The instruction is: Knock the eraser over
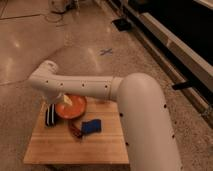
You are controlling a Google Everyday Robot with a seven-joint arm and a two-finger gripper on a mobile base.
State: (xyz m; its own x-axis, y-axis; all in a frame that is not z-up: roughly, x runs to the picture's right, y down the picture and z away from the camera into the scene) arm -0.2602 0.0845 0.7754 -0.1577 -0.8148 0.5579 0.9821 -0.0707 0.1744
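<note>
The hand (52,102) is hanging at the wooden worktop's (55,145) far left edge; whether it is open or closed cannot be told. The orange bowl (71,107) is sitting immediately right, a blue object (91,126) in front of it.
</note>
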